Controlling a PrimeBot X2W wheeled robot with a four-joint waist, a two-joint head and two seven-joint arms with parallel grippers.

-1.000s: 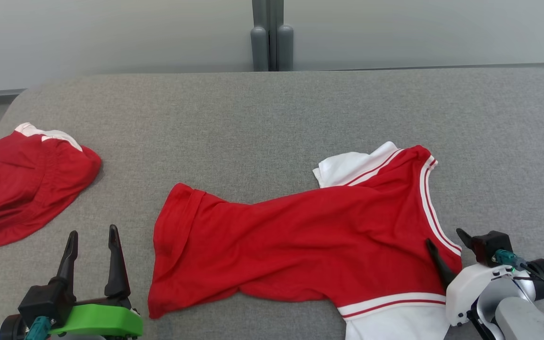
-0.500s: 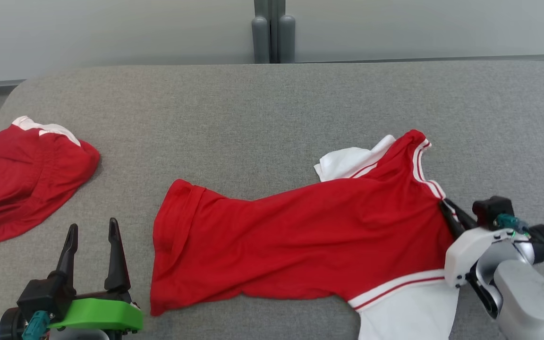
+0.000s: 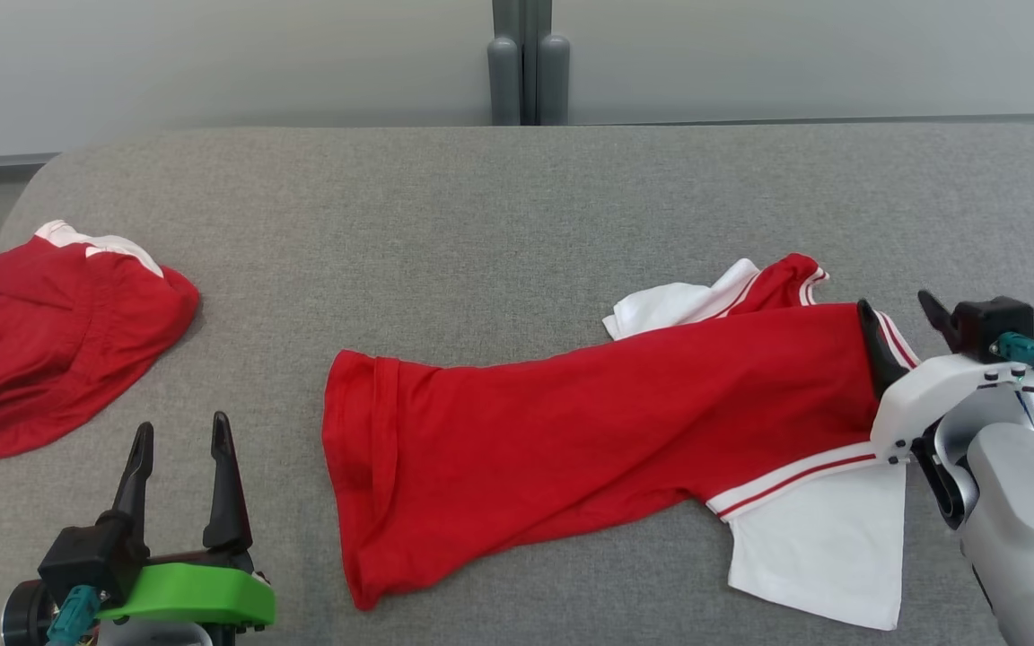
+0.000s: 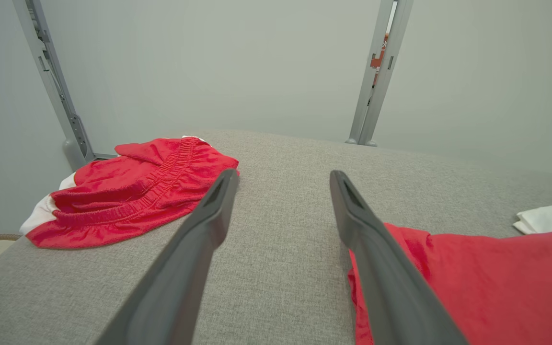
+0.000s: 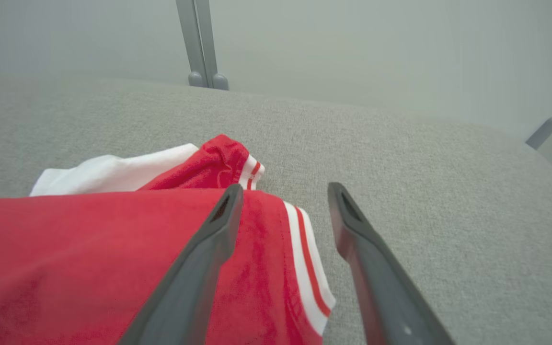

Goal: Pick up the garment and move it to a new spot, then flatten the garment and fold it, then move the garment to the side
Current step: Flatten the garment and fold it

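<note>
The garment (image 3: pixel 589 431) is a red shirt with white sleeves and white-striped trim, lying stretched across the grey table (image 3: pixel 517 206) from centre to right. My right gripper (image 3: pixel 894 307) stands open over its striped right edge. In the right wrist view the open right gripper (image 5: pixel 285 187) has its left finger over the red cloth of the garment (image 5: pixel 89 249), and the striped trim lies below the gap. My left gripper (image 3: pixel 180 426) is open at the lower left, empty. In the left wrist view the left gripper (image 4: pixel 281 175) sits just left of the garment's hem (image 4: pixel 472 278).
A bunched pair of red shorts (image 3: pixel 59 350) with white trim lies at the table's left edge, also ahead of the left fingers as the red shorts (image 4: pixel 137 187). A grey post (image 3: pixel 528 72) stands behind the table's far edge. Bare grey surface lies beyond the garment.
My right gripper shut on the garment's striped edge, drew it up and to the right, then opened. The shirt now lies a little further right. The left gripper stayed put.
</note>
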